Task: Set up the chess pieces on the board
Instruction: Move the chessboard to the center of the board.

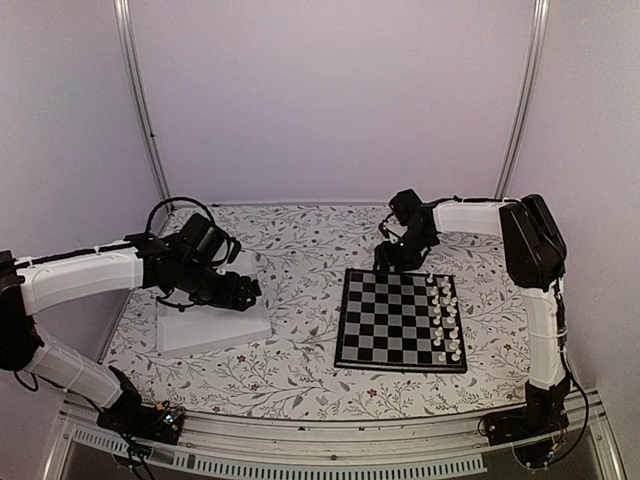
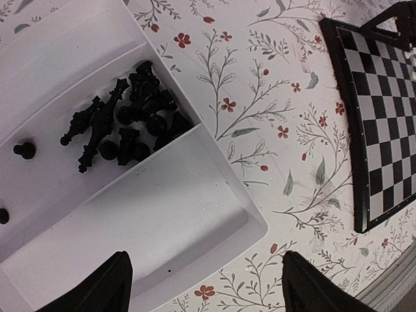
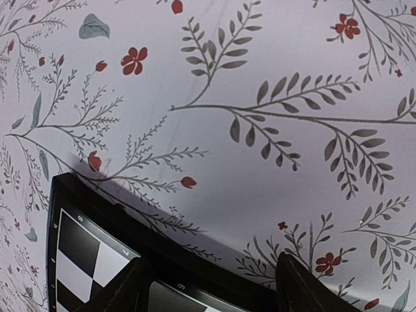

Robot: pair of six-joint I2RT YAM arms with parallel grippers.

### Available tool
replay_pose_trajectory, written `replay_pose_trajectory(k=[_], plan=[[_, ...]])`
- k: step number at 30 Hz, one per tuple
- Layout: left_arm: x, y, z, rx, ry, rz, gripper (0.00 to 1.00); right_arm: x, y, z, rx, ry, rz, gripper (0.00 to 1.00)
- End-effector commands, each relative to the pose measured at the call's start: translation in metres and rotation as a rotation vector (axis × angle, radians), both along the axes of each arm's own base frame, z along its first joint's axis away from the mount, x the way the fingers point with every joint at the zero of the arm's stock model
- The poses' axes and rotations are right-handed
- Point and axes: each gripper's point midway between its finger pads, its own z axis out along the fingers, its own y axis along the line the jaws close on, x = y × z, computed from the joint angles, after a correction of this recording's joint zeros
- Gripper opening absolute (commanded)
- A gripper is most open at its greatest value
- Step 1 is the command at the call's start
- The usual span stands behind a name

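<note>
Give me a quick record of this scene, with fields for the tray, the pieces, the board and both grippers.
tray: white, divided, left of the board
black chess pieces: lying heaped in one tray compartment, two strays apart, none on the board
white pieces: standing along the board's right side
board: flat on the floral tablecloth
left gripper: open, empty, above the tray
right gripper: open, empty, at the board's far edge
</note>
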Motion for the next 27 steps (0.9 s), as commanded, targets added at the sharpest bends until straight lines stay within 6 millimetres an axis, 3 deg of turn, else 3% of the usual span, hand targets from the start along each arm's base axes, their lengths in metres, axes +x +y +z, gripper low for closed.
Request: replay_pose_trajectory(k=[1, 8, 11, 20, 27], plan=[[0.006, 0.0, -0.003, -0.011, 0.023, 0.025, 0.81, -0.052, -0.002, -0.034, -0.103, 0.145, 0.116, 0.68], [0.008, -0.002, -0.011, -0.036, 0.084, 0.066, 0.8, -0.07, 0.016, -0.023, -0.104, 0.158, 0.195, 0.68], [0.01, -0.006, -0.014, -0.043, 0.104, 0.067, 0.8, -0.065, 0.02, -0.011, -0.096, 0.136, 0.187, 0.69], [0.005, -0.026, -0.023, -0.091, 0.173, -0.009, 0.75, -0.04, 0.037, 0.075, 0.009, -0.03, 0.158, 0.71], [-0.009, -0.056, -0.034, -0.17, 0.216, -0.142, 0.77, -0.05, 0.036, 0.114, 0.072, -0.093, 0.169, 0.72]])
